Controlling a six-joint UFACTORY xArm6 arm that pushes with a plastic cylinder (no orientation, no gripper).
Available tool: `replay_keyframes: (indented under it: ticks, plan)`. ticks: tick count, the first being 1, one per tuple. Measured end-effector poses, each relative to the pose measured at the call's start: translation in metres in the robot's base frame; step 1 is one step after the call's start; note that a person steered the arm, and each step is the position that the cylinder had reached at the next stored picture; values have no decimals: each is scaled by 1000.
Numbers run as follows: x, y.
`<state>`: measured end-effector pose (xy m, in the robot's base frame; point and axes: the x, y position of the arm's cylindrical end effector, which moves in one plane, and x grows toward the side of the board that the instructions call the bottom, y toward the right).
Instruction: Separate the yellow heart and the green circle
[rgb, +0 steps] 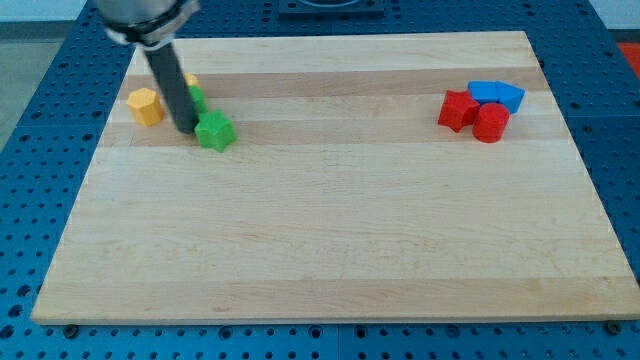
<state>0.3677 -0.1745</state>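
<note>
My dark rod comes down from the view's top left, and my tip (187, 130) rests on the board just left of a green star-shaped block (215, 132). Right behind the rod, a green block (197, 99) shows only as a sliver; its shape is mostly hidden. A small yellow piece (190, 81) peeks out above it, also largely hidden by the rod, and the two seem to touch. A yellow hexagon-like block (146, 105) lies apart, to the left of the rod.
The wooden board (330, 250) lies on a blue perforated table. At the view's upper right is a tight cluster: two red blocks (458, 110) (490, 123) and two blue blocks (497, 95).
</note>
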Motion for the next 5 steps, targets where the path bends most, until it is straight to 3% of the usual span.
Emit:
replay_keyframes:
  ticks: [2,4,5]
  plan:
    - [0,3]
    - [9,-53]
    - [-23,-58]
